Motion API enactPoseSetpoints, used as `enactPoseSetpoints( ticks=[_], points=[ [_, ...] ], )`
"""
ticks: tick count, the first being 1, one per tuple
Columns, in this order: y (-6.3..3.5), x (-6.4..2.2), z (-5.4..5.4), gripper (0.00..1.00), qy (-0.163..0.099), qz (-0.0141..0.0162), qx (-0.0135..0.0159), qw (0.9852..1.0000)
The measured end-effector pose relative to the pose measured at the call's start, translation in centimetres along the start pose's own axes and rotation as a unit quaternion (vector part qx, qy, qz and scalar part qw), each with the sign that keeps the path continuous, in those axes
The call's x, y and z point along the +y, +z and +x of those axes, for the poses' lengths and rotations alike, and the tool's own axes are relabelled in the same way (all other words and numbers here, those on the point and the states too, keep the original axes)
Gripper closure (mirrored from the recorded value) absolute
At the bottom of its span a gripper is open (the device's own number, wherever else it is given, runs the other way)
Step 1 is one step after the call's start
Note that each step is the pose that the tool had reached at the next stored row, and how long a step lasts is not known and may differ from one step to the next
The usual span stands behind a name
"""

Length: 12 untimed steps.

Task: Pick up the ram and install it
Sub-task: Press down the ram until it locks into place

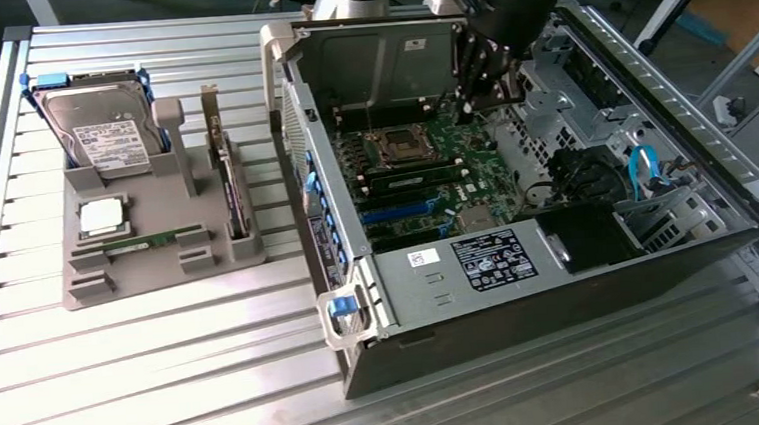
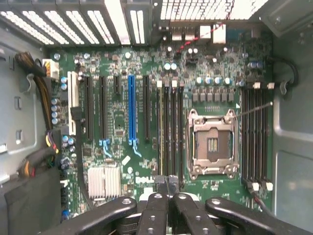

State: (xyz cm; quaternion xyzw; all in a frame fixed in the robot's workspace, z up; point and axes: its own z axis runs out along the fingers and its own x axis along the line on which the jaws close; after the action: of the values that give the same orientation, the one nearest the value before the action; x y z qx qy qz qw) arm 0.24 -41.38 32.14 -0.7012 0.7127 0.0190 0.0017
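We see the long, thin green circuit-board ram stick outside the open dark metal computer case. It lies in a groove of the grey plastic parts holder, which stands beside the case on the exterior view's left. Its long axis runs almost straight toward the case wall, with one end near the case and the other end away from it. We cannot tell whether it lies flat or rests on its long edge.

The black gripper hangs inside the case over the green motherboard. Its fingers are pressed together and pinch nothing.

In our judgement the picking step is not yet done. To do it well, we advise spreading the fingers first and taking the stick at its middle, across the two thin faces. It should stay level and parallel to the black memory slots in the case, and go down evenly at both ends.
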Motion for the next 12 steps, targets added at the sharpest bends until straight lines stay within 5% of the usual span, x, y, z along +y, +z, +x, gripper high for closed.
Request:
enactPoseSetpoints(
  ticks=[12],
  points=[
    [-0.08,-3.2,-0.1,0.89,0.0,0.0,0.0,1.0]
  ],
)
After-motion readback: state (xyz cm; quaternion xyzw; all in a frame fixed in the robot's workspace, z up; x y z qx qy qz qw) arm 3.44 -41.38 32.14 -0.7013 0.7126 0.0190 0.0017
